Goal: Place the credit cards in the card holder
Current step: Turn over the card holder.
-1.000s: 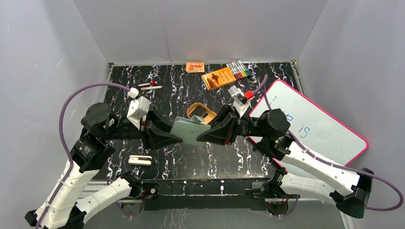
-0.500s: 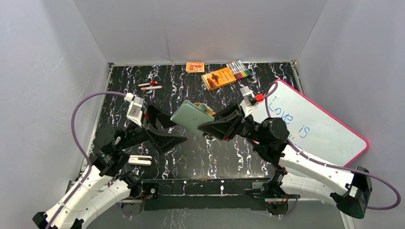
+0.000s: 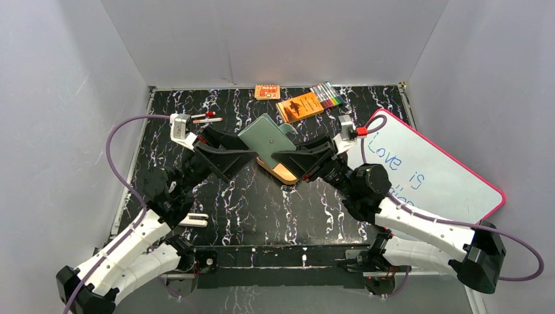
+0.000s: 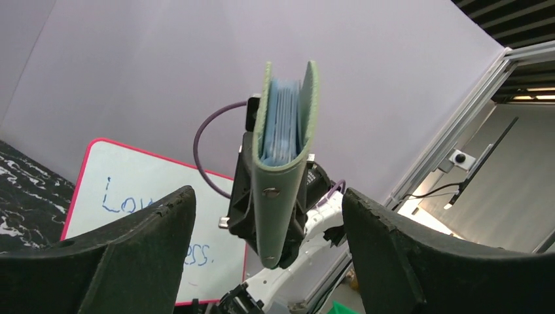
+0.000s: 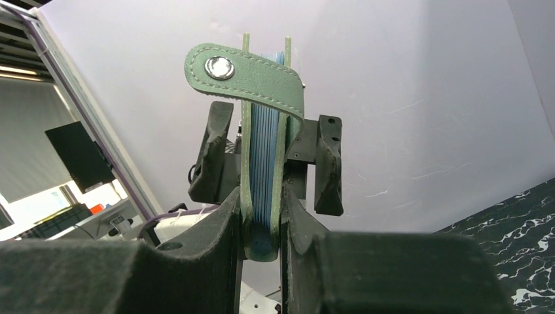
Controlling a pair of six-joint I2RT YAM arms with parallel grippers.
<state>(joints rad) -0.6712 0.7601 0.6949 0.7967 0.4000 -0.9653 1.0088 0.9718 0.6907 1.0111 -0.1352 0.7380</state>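
The sage-green card holder (image 3: 264,137) hangs above the table with its snap tab (image 5: 243,74) loose and its pale blue pockets pressed together. My right gripper (image 3: 280,157) is shut on its folded spine; in the right wrist view the holder (image 5: 262,131) sits clamped between both fingers. My left gripper (image 3: 249,145) is open just left of the holder, and in the left wrist view its fingers (image 4: 141,245) stand wide on either side of the holder (image 4: 285,170) without touching it. No credit cards are in view.
A tan oval tray (image 3: 283,173) lies under the holder. At the back are an orange booklet (image 3: 300,106), markers (image 3: 327,95) and a small orange box (image 3: 267,91). A pink-framed whiteboard (image 3: 432,173) lies at the right. Two pens (image 3: 205,118) and a white clip (image 3: 192,220) lie at the left.
My left gripper has opened and let go of the card holder. Both grippers have moved toward the back of the table, the right one carrying the holder along.
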